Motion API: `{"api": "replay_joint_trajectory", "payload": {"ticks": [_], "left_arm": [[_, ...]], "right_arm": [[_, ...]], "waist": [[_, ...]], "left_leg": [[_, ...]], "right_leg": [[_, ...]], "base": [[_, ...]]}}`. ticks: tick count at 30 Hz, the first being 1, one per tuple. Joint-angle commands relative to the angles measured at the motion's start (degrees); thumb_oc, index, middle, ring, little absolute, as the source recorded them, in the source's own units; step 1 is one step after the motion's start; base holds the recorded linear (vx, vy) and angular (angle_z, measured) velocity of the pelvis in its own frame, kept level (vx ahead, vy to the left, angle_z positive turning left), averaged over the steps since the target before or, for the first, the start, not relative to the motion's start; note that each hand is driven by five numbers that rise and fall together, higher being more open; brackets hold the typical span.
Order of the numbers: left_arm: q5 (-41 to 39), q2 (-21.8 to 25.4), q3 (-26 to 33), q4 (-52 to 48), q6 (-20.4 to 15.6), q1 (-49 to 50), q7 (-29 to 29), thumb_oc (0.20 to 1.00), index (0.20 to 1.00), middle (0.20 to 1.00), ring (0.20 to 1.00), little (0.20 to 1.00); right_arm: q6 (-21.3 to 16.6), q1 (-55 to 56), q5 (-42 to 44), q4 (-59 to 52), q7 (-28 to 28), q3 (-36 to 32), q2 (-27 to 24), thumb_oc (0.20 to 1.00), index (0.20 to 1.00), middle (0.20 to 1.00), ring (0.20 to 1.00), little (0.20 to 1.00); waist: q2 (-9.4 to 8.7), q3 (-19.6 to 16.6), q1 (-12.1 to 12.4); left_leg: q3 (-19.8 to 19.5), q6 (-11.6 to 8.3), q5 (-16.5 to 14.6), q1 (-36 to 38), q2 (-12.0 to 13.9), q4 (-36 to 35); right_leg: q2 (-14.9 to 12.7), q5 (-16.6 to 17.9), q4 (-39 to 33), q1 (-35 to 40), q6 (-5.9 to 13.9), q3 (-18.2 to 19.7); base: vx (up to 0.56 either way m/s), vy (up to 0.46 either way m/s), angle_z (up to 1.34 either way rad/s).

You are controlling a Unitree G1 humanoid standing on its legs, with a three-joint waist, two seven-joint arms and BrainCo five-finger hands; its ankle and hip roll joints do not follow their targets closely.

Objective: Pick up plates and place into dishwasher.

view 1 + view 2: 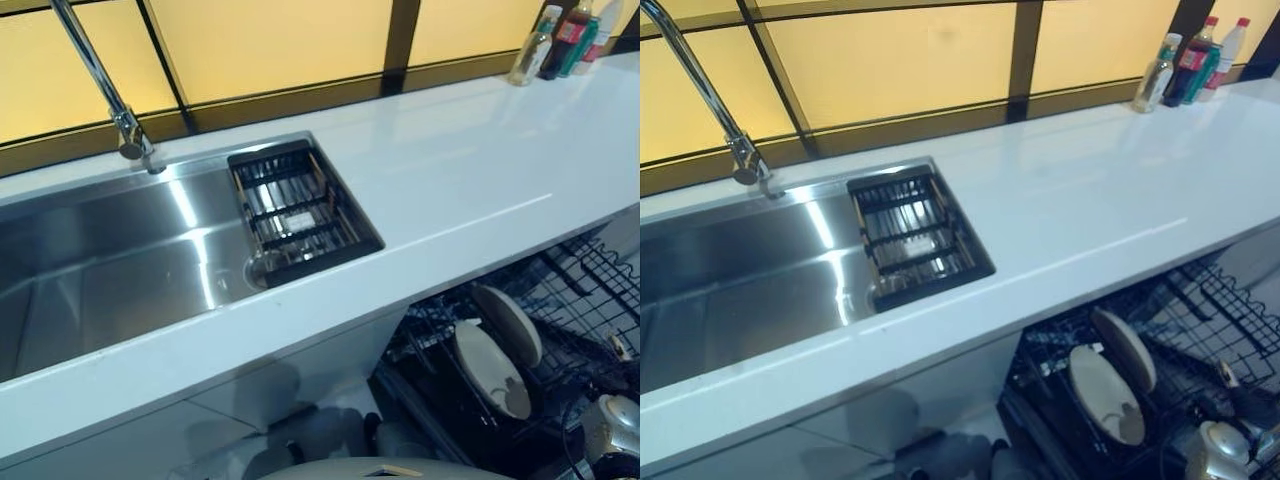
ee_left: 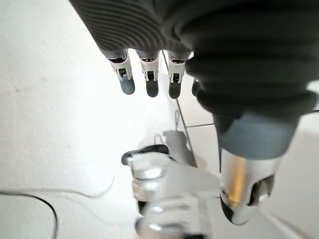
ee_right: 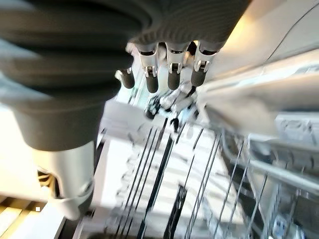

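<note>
Below the counter (image 1: 480, 170), two plates (image 1: 492, 368) stand on edge in the dishwasher rack (image 1: 1200, 330). Right hand (image 3: 169, 69) hangs above the rack wires, fingers relaxed, empty. Left hand (image 2: 149, 74) likewise released.

Cream plates (image 1: 492, 368) in black wire rack (image 1: 590, 290); white counter (image 1: 450, 180); steel sink (image 1: 110, 270)

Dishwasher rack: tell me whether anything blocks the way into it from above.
Nothing visible does. The black wire dishwasher rack is pulled out below the white countertop, open on top. Two round cream plates already stand in it. The right robot hand hangs over the wires, holding nothing.
</note>
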Motion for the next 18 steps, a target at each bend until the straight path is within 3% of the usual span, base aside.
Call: {"api": "replay_joint_trajectory", "payload": {"ticks": [1, 6, 10, 14, 18], "left_arm": [[3.39, 1.63, -0.50, -1.23, -2.82, 0.26, 1.42, 1.000, 1.000, 1.000, 1.000, 1.000], [2.64, 2.30, -3.10, -1.64, -3.86, -1.84, 1.34, 1.000, 1.000, 1.000, 1.000, 1.000], [-1.82, 3.72, -5.64, -3.89, -5.10, -4.86, 0.59, 1.000, 1.000, 1.000, 1.000, 1.000], [-3.37, 3.37, -6.79, -5.19, -4.95, -6.58, 0.28, 1.000, 1.000, 1.000, 1.000, 1.000], [-4.14, 3.02, -9.02, -6.68, -5.52, -6.40, 1.33, 1.000, 1.000, 1.000, 1.000, 1.000]], "right_arm": [[-5.95, -1.75, 2.26, 1.98, -0.02, -2.27, -1.06, 1.000, 1.000, 1.000, 1.000, 1.000], [-9.04, -3.22, 12.29, 5.87, 6.31, -0.62, 1.52, 1.000, 1.000, 1.000, 1.000, 1.000], [-9.83, -7.06, 18.12, 7.24, 5.18, 1.46, 1.84, 1.000, 1.000, 1.000, 1.000, 1.000], [-10.01, -9.94, 25.34, 11.88, 9.30, -0.71, 0.79, 1.000, 1.000, 1.000, 1.000, 1.000], [-9.46, -11.77, 29.52, 13.57, 9.64, -1.76, -0.65, 1.000, 1.000, 1.000, 1.000, 1.000]], "waist": [[-0.87, 0.87, 1.26], [-0.40, 2.75, 1.51], [1.15, 6.04, 1.94], [2.59, 7.77, 1.87], [3.77, 8.68, 2.15]], "left_leg": [[0.29, 1.92, 0.48, 0.24, 0.92, -0.84], [-0.11, 2.44, -0.22, -3.00, 0.79, 2.79], [-1.37, 2.76, 0.63, -8.38, -0.13, 5.34], [-1.53, 2.60, 0.79, -10.29, -0.40, 6.91], [-1.77, 2.39, 1.20, -12.00, -1.08, 7.45]], "right_leg": [[-1.58, 4.36, 0.47, -3.01, 4.29, 0.28], [-2.13, 4.42, 3.17, -5.82, 3.97, 0.04], [-2.23, 3.66, 5.84, -9.00, 2.89, 0.14], [-2.17, 3.19, 7.39, -10.31, 2.15, 0.08], [-2.59, 2.84, 7.90, -11.22, 1.51, -0.44]], "base": [[-0.01, -0.047, 0.07], [-0.04, -0.043, 0.05], [-0.22, 0.020, 0.04], [-0.07, 0.043, 0.04], [-0.06, 0.025, 0.02]]}}
